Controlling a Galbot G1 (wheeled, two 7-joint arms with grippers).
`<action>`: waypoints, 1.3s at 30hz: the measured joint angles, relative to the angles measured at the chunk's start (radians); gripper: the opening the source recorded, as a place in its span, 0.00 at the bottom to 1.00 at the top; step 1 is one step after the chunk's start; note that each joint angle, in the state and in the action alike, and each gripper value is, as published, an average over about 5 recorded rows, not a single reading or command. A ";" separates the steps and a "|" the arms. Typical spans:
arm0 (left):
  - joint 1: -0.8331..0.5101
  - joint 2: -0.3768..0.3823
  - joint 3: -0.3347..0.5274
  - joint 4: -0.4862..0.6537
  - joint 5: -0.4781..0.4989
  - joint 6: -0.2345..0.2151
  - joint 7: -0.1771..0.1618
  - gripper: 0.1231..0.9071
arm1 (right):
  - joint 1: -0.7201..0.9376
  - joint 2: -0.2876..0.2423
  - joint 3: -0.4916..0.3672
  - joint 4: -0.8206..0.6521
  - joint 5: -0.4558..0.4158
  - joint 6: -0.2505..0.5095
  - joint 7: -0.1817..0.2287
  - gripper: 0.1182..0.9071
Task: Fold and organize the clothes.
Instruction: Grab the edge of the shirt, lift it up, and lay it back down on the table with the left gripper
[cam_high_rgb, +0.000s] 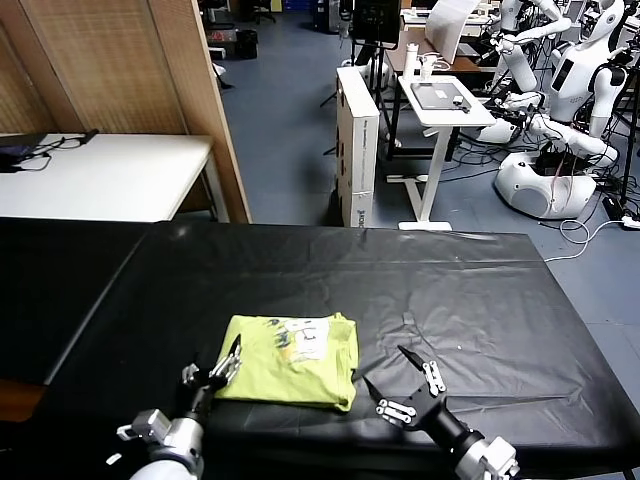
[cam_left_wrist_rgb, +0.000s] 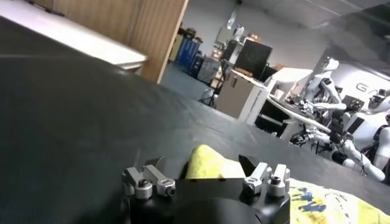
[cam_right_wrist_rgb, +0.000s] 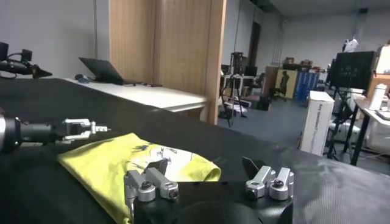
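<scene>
Right hand (cam_high_rgb: 392, 376) wide open, empty, beside folded T-shirt (cam_high_rgb: 290, 358), left hand (cam_high_rgb: 224, 362) open

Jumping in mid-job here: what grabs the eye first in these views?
The lime T-shirt, folded into a compact rectangle with its whitish print facing up, glows against the black table cover near the front edge. The left gripper sits open at the shirt's left edge, and the right gripper is open just off its right front corner, holding nothing. Behind the table, white humanoid robots stand at the far right.
</scene>
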 joint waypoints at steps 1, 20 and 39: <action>-0.001 0.000 0.000 0.005 -0.010 0.000 0.002 1.00 | 0.000 0.000 0.000 0.000 0.000 0.000 0.000 1.00; 0.004 -0.017 0.014 0.014 -0.060 0.016 0.021 0.73 | 0.009 0.006 -0.008 -0.007 -0.008 -0.003 0.001 1.00; 0.022 0.124 -0.180 -0.113 0.139 0.036 0.007 0.08 | 0.043 0.029 -0.046 -0.056 -0.018 0.000 0.016 1.00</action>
